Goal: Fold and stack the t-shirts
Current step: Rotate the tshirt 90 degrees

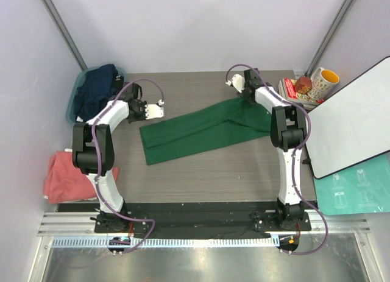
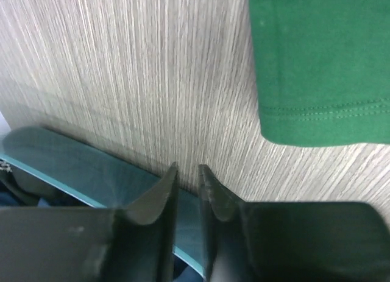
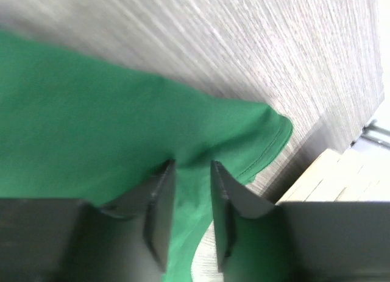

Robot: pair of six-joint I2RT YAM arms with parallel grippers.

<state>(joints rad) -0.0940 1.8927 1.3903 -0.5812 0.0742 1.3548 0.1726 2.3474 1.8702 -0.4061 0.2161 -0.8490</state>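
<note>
A dark green t-shirt (image 1: 201, 131) lies folded into a long band across the table, slanting from near left to far right. Just beyond its left end my left gripper (image 1: 157, 111) hovers, its jaws a narrow slit apart (image 2: 187, 167) with nothing between them; the shirt's hem (image 2: 323, 63) shows ahead on the right. Over the shirt's far right sleeve my right gripper (image 1: 241, 90) stands open (image 3: 192, 163), with green cloth (image 3: 91, 111) below the gap. A navy t-shirt (image 1: 97, 90) fills the teal tub. A salmon-pink t-shirt (image 1: 67, 175) lies at the table's near left corner.
The teal tub (image 1: 79, 84) stands at the far left corner, its rim (image 2: 73, 163) under my left fingers. At the far right are a mug (image 1: 323, 82) and books (image 1: 292, 87). A white board (image 1: 353, 126) leans along the table's right edge.
</note>
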